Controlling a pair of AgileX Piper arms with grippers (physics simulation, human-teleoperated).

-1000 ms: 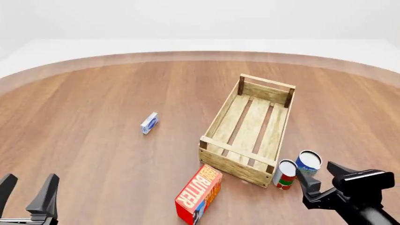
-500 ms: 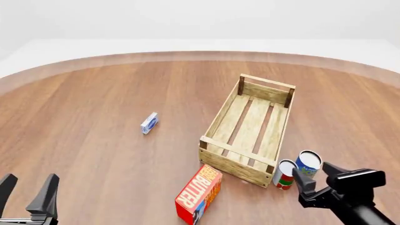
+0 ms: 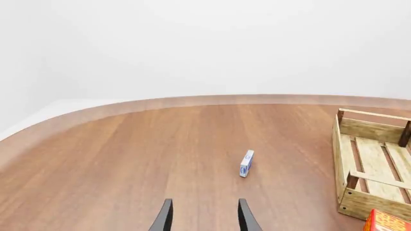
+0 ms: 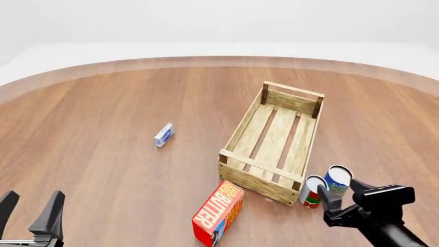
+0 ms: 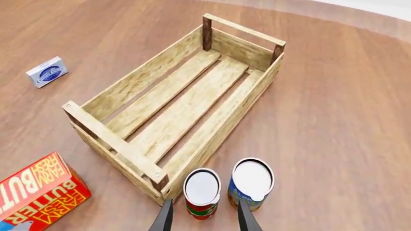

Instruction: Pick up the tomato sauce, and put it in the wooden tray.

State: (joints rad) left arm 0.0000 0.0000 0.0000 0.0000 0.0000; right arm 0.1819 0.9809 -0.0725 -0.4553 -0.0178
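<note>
The tomato sauce [image 4: 313, 191] [image 5: 202, 192] is a small red, green and white can with a pale top. It stands upright against the near corner of the wooden tray [image 4: 257, 180] [image 5: 115, 139]. My right gripper [image 4: 341, 194] [image 5: 204, 206] is open just short of the can. In the right wrist view the can lines up with the gap between the fingers. My left gripper [image 4: 31, 206] [image 3: 205, 214] is open and holds nothing at the near left, far from the can. The tray [image 3: 338, 159] holds nothing.
A taller blue can [image 4: 337, 179] [image 5: 251, 183] stands just beside the tomato sauce, close to one right finger. A red-orange butter box [image 4: 218, 212] [image 5: 35, 185] [image 3: 388, 222] lies near the tray's front. A small blue-and-white box [image 4: 164, 135] [image 3: 247, 163] [image 5: 47, 71] lies on the table to the left.
My right gripper has moved left and closer to the two cans. The left gripper and all objects have stayed put.
</note>
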